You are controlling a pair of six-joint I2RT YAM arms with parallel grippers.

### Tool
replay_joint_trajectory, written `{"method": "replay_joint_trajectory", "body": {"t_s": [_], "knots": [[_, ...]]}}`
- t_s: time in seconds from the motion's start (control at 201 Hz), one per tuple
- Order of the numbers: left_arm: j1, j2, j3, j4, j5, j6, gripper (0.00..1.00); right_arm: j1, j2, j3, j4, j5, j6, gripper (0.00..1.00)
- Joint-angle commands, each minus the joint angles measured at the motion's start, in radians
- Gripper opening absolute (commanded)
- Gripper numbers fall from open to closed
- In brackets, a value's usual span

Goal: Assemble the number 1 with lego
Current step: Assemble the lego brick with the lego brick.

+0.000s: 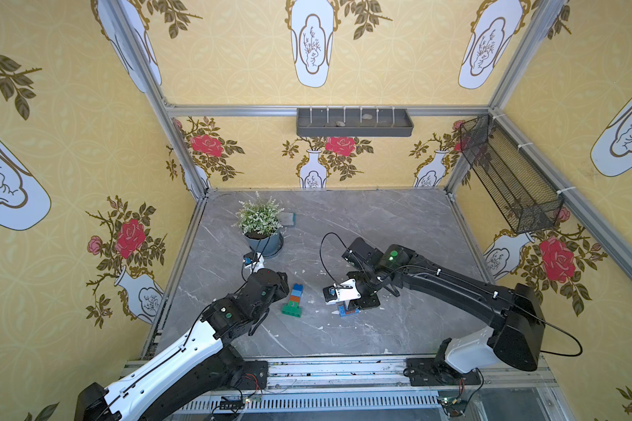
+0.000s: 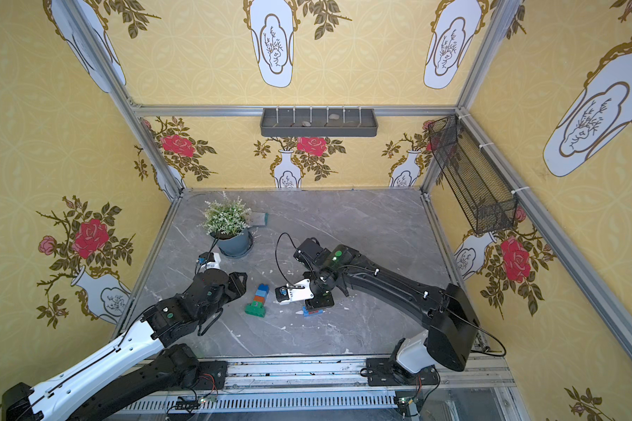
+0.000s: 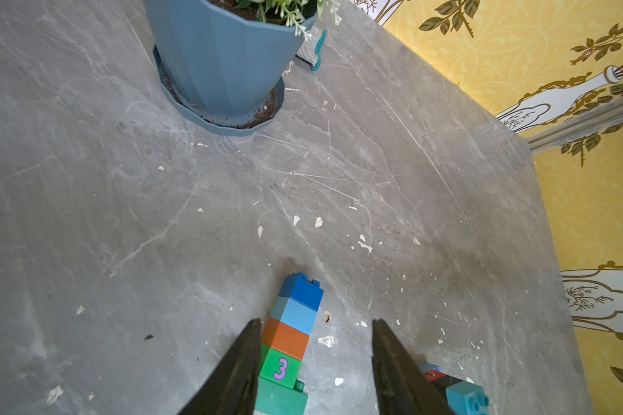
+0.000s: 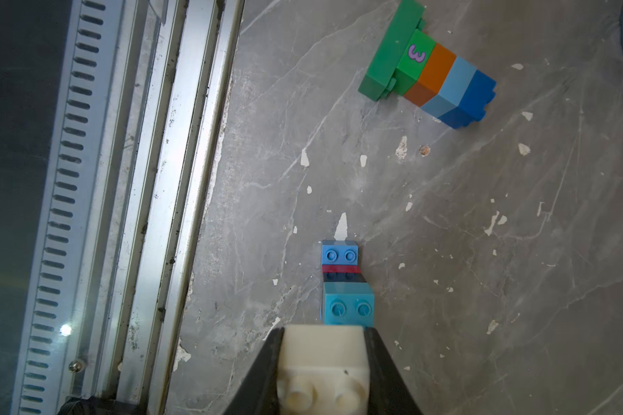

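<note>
A lego stack [image 1: 292,300] lies flat on the table: long green base, green brick marked 3, orange, light blue, blue. It also shows in the other top view as the same stack [image 2: 258,300] and in the right wrist view [image 4: 432,72]. My left gripper [image 3: 315,321] is open well above the table; the stack [image 3: 288,337] lies lower down, not between its fingers. My right gripper [image 4: 324,336] is shut on a white brick [image 4: 324,363], well above a small cluster of blue, red, black and light-blue bricks [image 4: 342,280]. Brick and cluster do not touch.
A potted plant in a blue pot [image 1: 261,226] stands at the back left, with a small grey and teal item [image 1: 288,219] behind it. An aluminium rail [image 4: 180,179] runs along the table's front edge. A grey shelf [image 1: 354,122] and a mesh basket [image 1: 508,178] hang on the walls.
</note>
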Motion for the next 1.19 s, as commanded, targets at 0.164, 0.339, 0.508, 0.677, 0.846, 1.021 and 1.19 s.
{"method": "replay_joint_trajectory", "body": {"t_s": [0.164,0.339,0.508,0.677,0.846,1.021,1.19], "knots": [[0.001,-0.016,-0.015,-0.032,-0.015,-0.02,0.52,0.016,0.052,-0.005,0.011,0.084,-0.108,0.0],[0.001,0.01,0.001,-0.055,-0.007,-0.012,0.52,0.02,0.074,-0.002,0.015,0.117,-0.112,0.0],[0.001,0.012,-0.005,-0.053,-0.005,-0.013,0.52,0.023,0.09,0.005,0.019,0.153,-0.092,0.0],[0.001,0.003,-0.021,-0.034,0.001,-0.01,0.53,0.028,0.111,0.02,0.008,0.168,-0.064,0.0],[0.001,0.002,-0.025,-0.058,-0.019,-0.034,0.53,0.028,0.137,0.046,-0.005,0.174,-0.032,0.0],[0.001,0.002,-0.036,-0.056,-0.023,-0.048,0.53,0.028,0.167,0.071,-0.039,0.166,-0.007,0.0],[0.001,-0.01,-0.039,-0.075,-0.044,-0.07,0.53,0.028,0.183,0.091,-0.06,0.148,0.007,0.0]]}}
